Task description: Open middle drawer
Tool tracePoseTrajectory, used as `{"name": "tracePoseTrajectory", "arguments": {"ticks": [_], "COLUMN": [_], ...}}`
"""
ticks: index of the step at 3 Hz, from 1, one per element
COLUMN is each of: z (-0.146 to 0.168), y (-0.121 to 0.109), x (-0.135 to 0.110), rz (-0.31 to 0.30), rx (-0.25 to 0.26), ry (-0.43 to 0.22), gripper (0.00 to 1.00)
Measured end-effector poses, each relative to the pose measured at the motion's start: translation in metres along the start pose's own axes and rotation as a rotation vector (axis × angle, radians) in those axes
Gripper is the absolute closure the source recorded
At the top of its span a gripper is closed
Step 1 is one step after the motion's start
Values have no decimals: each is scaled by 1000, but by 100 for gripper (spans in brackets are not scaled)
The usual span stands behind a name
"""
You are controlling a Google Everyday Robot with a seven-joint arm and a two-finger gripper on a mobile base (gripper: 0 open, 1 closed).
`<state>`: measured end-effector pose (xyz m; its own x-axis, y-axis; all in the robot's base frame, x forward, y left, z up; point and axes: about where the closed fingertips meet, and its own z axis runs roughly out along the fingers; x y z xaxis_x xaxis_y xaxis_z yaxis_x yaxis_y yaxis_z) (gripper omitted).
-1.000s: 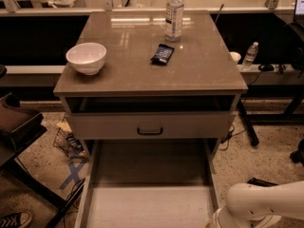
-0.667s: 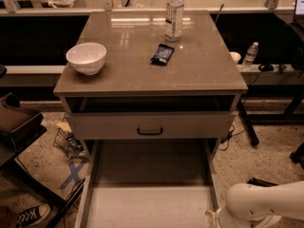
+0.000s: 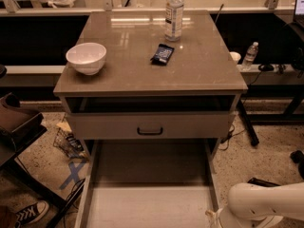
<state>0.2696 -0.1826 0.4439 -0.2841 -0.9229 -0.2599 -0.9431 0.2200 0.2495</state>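
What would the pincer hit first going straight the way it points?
The pincer, at bottom right beside the open middle drawer, is mostly cut off by the bottom edge; which way it points is unclear, so what it would hit first can't be told.

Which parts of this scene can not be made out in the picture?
middle drawer: front and handle cut off by the bottom edge of the camera view.
gripper: at lower right beside the drawer's right wall, mostly cut off by the bottom edge.
upper drawer: inside lost in shadow under the tabletop.
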Motion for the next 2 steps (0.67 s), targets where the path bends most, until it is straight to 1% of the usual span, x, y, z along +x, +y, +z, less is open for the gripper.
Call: {"name": "tracePoseTrajectory", "arguments": {"ticks": [1,2], "z": [-27,-87], "y": [-6,-18], "x": [-9,-22], "rz": [-64,-197], "rx": [24,87], "ry": [-15,-28], "gripper": [0,0]}}
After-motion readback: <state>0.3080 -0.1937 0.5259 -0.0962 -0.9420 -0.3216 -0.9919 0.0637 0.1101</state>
